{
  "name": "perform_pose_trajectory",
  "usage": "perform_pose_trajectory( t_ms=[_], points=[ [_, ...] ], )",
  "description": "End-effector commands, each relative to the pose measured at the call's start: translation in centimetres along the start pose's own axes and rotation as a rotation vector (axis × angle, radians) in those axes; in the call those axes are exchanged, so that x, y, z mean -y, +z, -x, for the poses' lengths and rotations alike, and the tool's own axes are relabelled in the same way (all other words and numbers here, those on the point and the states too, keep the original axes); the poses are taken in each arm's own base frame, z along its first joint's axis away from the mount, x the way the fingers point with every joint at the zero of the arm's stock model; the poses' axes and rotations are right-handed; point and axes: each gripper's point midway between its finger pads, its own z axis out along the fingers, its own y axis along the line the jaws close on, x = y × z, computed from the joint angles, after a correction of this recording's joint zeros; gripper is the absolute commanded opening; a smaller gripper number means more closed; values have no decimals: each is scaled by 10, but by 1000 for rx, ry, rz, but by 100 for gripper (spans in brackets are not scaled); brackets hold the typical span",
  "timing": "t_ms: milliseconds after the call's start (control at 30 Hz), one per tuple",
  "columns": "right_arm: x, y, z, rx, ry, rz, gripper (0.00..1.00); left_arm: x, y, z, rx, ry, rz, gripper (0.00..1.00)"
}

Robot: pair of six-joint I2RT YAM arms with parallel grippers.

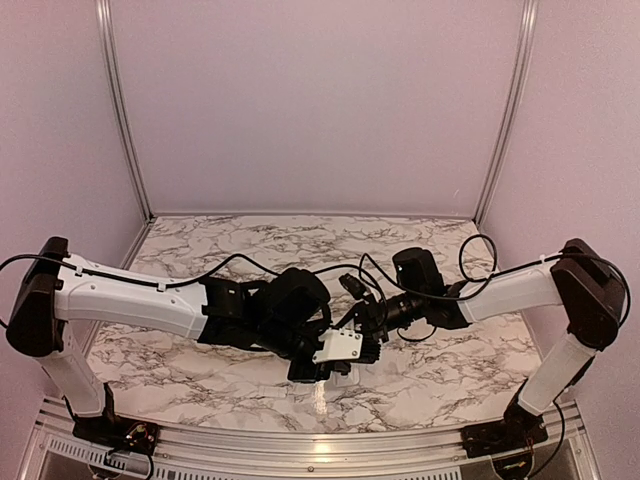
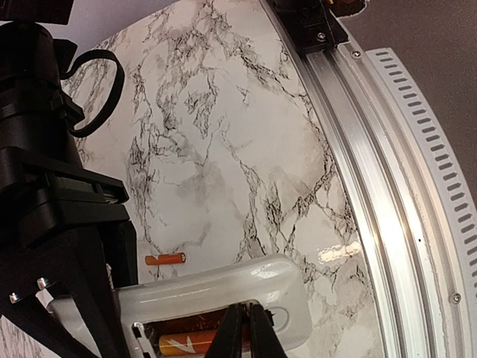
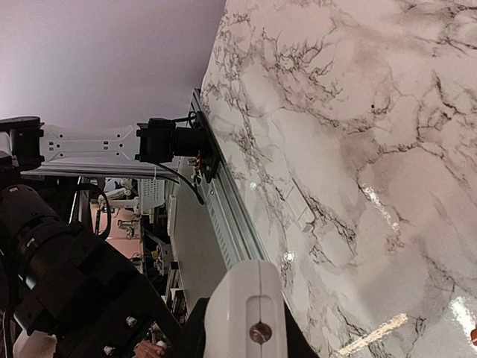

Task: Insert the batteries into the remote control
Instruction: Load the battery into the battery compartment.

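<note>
We see the remote control (image 2: 223, 291), a glossy white rounded plastic bar, recess up over the veined marble table (image 2: 223, 149) and clamped in the right gripper (image 1: 368, 335). The left arm stretches in to meet it, and the left gripper (image 2: 248, 309) has its slim black fingers pressed together, tips in the recess at an orange-red battery (image 2: 186, 343). The other battery (image 2: 165, 259) lies on the marble beside the remote.

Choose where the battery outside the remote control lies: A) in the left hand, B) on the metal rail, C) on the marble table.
C: the battery lies on the marble table, apart from the remote control and the left hand.
</note>
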Motion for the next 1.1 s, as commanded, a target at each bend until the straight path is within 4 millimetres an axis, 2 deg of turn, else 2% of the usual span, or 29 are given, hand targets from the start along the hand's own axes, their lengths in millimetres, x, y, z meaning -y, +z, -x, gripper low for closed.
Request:
perform_pose_trajectory(
  t_ms=[0,133,367,567,800,1067],
  points=[
    [-44,-3,-6,-50,-62,128,0,-2,15,-44,-132,-47,3,5],
    [-50,-5,-6,-47,-75,142,0,-5,19,-52,-148,-56,3,4],
    [-60,-9,-7,-44,-98,162,0,-13,13,-66,-150,-115,11,1],
    [-77,-14,-6,-35,-130,201,0,-4,20,-87,-178,-138,-9,0],
    [-90,-19,-6,-30,-163,229,0,-1,22,-95,-157,-187,-17,0],
    [-105,-25,-4,-14,-210,249,0,6,14,-107,-175,-235,-6,0]
  ],
)
